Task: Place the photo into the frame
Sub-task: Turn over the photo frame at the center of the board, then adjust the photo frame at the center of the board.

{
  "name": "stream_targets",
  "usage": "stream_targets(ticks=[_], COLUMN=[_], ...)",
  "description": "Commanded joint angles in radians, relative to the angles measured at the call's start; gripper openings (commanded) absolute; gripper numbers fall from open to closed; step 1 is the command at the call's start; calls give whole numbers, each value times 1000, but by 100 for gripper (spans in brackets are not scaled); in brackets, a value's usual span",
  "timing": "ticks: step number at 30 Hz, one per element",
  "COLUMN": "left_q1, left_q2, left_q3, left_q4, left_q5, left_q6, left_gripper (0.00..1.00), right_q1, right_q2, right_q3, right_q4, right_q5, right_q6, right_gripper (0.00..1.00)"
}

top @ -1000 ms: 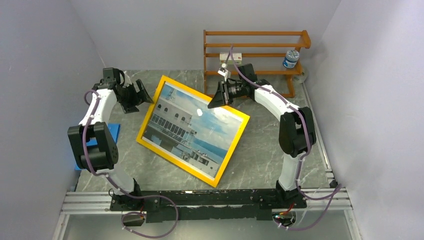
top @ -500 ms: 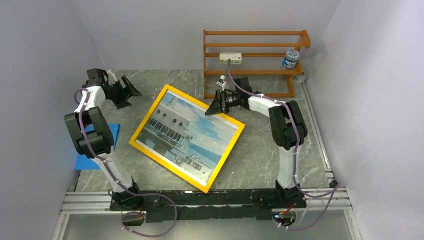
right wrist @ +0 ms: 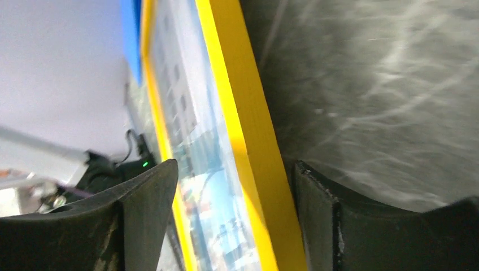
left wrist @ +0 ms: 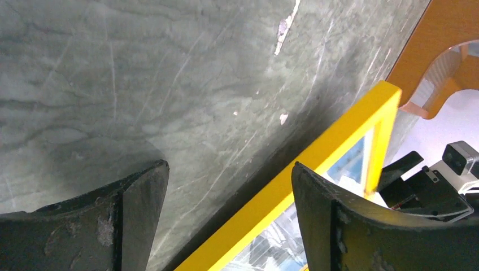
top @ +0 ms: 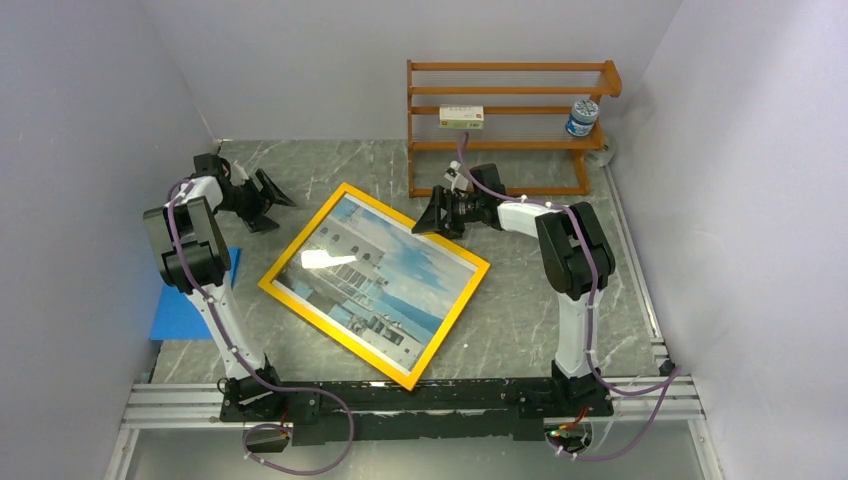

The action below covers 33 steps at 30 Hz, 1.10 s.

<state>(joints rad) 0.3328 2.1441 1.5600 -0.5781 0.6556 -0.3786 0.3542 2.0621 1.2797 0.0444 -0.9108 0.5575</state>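
The yellow frame (top: 300, 252) lies face up on the grey table, turned at an angle, with the photo (top: 375, 275) of a white building under blue sky inside it. My right gripper (top: 432, 215) is low at the frame's far right edge. In the right wrist view its jaws (right wrist: 234, 164) stand open, with the yellow bar (right wrist: 243, 113) and a strip of photo (right wrist: 186, 113) between them. My left gripper (top: 268, 195) hovers open left of the far corner. The frame's edge (left wrist: 339, 135) runs past its fingertips (left wrist: 229, 169), and nothing is held.
An orange-brown shelf rack (top: 510, 90) stands at the back, just behind the right gripper, with a small box (top: 461, 116) and a bottle (top: 581, 117) on it. A blue sheet (top: 190, 305) lies at the left edge under the left arm. Walls close in on three sides.
The frame with the photo has come down and towards the near left onto the table. The right gripper's jaws have spread apart from its edge. The left gripper stayed open, shifting a little.
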Motion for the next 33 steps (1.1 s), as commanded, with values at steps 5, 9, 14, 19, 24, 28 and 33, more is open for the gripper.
stream_targets(ticks=[5,9,14,19,24,28,33], left_q1=[-1,0,-1,-4,-6,-29,-61], left_q2=[9,10,22,15,26,33,37], left_q3=[0,-14,-22,-69,-85,-97,-120], left_q4=[16,29,24,3,-30,-57,-79], left_q5=[-44,-42,-27,-120,-115,-128,-156], left_q6=[-1,-14,-18,-82,-132,-137,-116], left_gripper=[84,83,83,83,82,82,81], right_q1=[-9,-9,-9,-10,-9,-15,-15], right_q2=[-40,-105,-273,-451,-573,-634,-628], right_q3=[110,95,12,-131,-276,-435,-516], right_q4=[-189,-224,-317,-521,-641,-541,-383], right_q5=[413,565,779,964,938,775,630], right_q6=[-83,-83,-5,148,236,219,219], right_gripper=[83,85,86,91,95,99,99])
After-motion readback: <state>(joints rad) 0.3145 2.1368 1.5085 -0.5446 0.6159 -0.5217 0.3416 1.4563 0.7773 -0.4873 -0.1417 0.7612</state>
